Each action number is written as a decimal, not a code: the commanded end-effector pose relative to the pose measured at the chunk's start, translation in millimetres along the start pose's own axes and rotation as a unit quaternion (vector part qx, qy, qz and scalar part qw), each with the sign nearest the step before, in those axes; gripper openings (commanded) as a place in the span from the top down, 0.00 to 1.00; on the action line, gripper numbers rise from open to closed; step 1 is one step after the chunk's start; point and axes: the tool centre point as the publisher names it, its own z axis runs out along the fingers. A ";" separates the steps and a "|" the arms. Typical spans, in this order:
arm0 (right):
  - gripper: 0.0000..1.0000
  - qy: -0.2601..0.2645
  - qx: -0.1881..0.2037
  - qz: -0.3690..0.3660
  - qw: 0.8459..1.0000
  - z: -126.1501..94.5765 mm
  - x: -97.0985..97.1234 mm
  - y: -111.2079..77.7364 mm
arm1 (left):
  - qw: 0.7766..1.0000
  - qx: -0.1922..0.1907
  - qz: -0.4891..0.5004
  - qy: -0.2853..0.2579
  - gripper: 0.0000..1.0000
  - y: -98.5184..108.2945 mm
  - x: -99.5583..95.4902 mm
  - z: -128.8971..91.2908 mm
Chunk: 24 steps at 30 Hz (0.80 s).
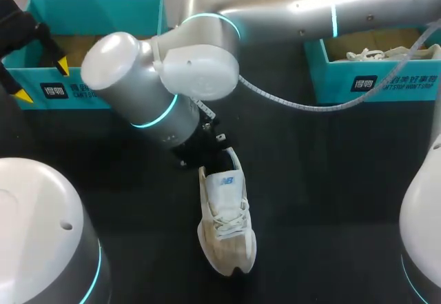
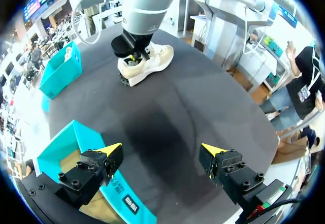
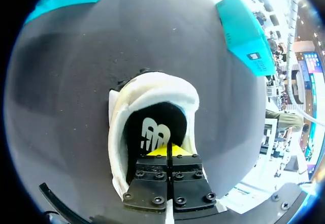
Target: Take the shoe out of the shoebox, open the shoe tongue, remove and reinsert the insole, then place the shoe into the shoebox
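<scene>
A white sneaker point(image 1: 226, 221) lies on the black table near the middle, toe toward the front edge. My right arm point(image 1: 172, 90) reaches across from the right, and its wrist covers the shoe's heel. In the right wrist view my right gripper point(image 3: 167, 151) is shut, its yellow tips together inside the shoe's opening point(image 3: 152, 94), just over the black insole point(image 3: 152, 130). Far back left, my left gripper point(image 1: 43, 80) hangs open over the left teal shoebox point(image 1: 96, 14). Its fingers point(image 2: 114, 149) hold nothing, and the sneaker point(image 2: 147, 64) lies well ahead of them.
A second teal shoebox point(image 1: 372, 76) stands at the back right with white material inside. A grey cable point(image 1: 289, 100) trails from the right arm toward it. Bare black tabletop point(image 2: 167, 117) lies between the left gripper and the shoe.
</scene>
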 end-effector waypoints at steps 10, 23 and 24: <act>1.00 0.018 -0.001 0.230 0.973 13.7 3.3 3.3 | 1.000 0.000 0.000 0.002 0.00 0.8 -0.4 -1.0; 1.00 -0.041 -0.008 0.215 0.976 16.1 5.5 1.6 | 1.000 0.000 0.000 0.002 0.00 0.8 -0.4 -1.0; 1.00 -0.042 -0.006 0.215 0.976 20.0 6.6 2.9 | 1.000 0.000 0.000 0.002 0.00 0.8 -0.4 -1.0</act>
